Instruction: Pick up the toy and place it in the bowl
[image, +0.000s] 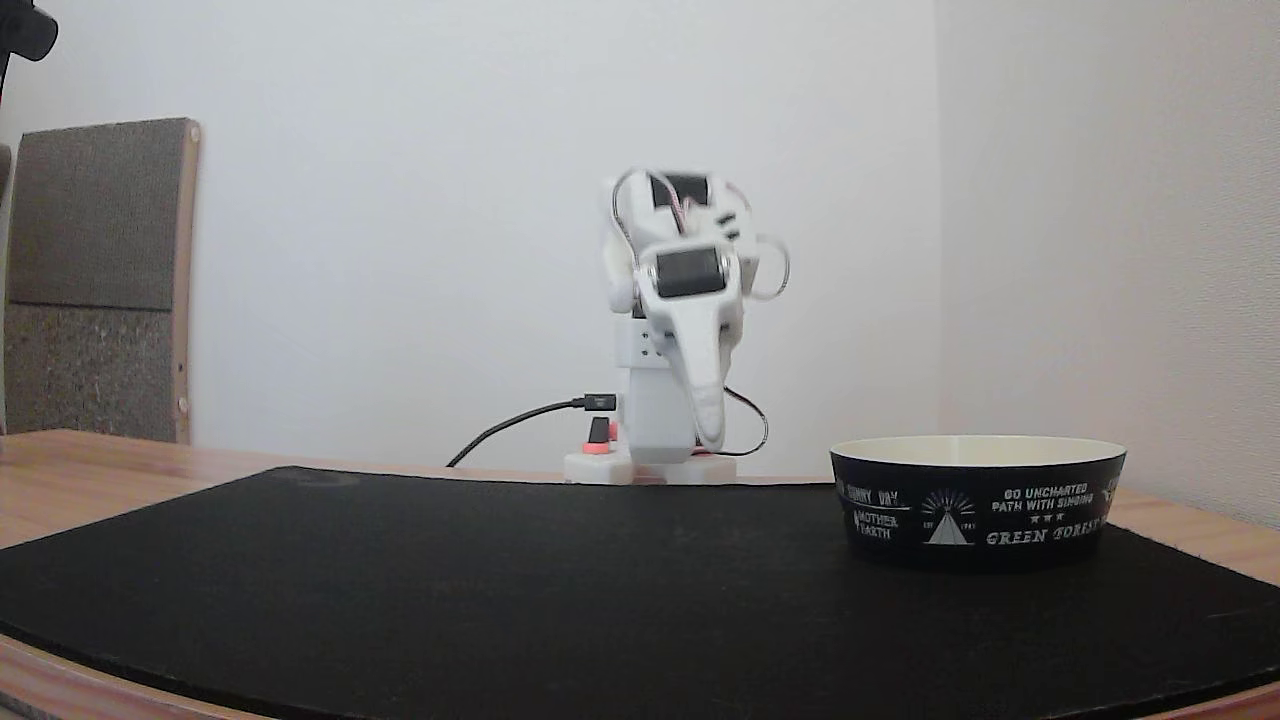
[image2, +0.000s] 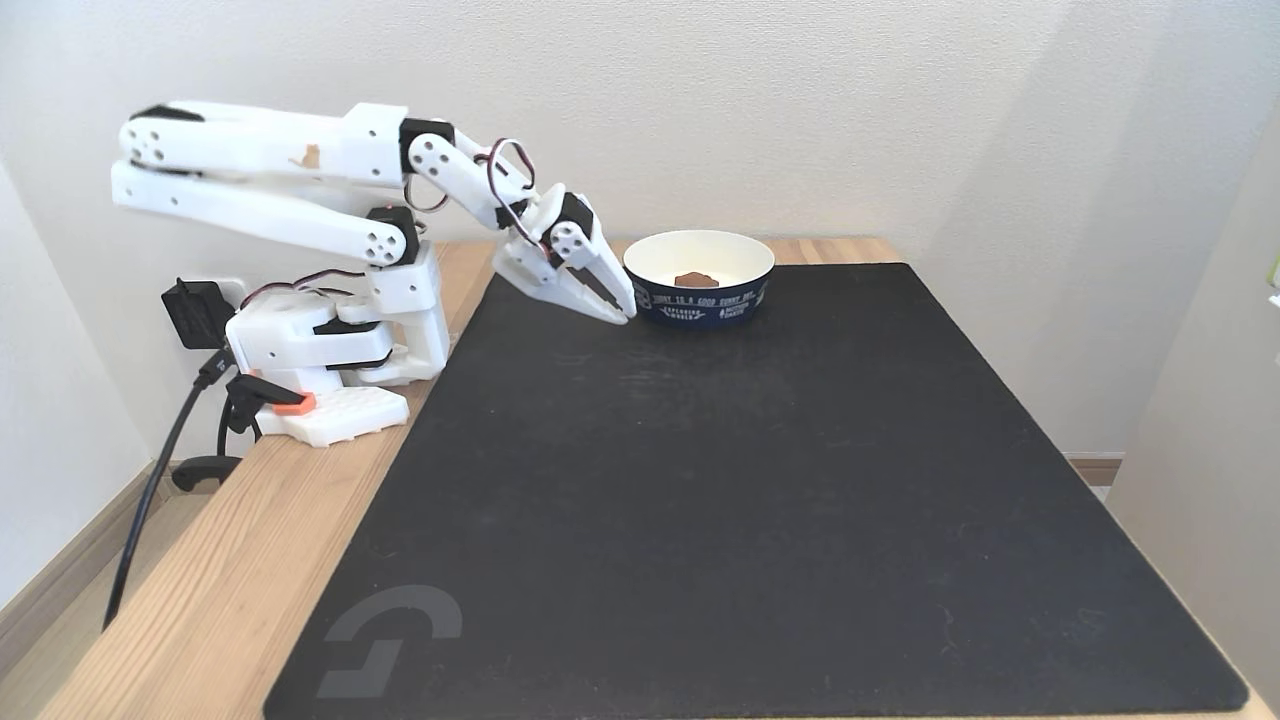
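Inside the bowl (image2: 700, 296), at the far end of the black mat (image2: 760, 500), you can see the brown toy (image2: 696, 280) lying on the cream floor, roughly at its middle. From the low fixed view the bowl (image: 978, 505) stands on the mat (image: 500, 590) at the right, its black wall printed with white lettering and a tent emblem, and its rim hides whatever is inside.

Your arm is folded back over its base at the left edge of the wooden table (image2: 250, 560). The gripper (image2: 624, 314) points down and to the right in the raised fixed view, with its tips well clear of the bowl's outer wall, outside the rim and a little above the mat. Its two fingers lie close together with almost no gap, and nothing is between them. In the low view the gripper (image: 710, 440) faces you nearly end-on and hangs in front of the white base, so its opening cannot be judged there.

A black cable (image: 520, 420) runs to the base from the left.
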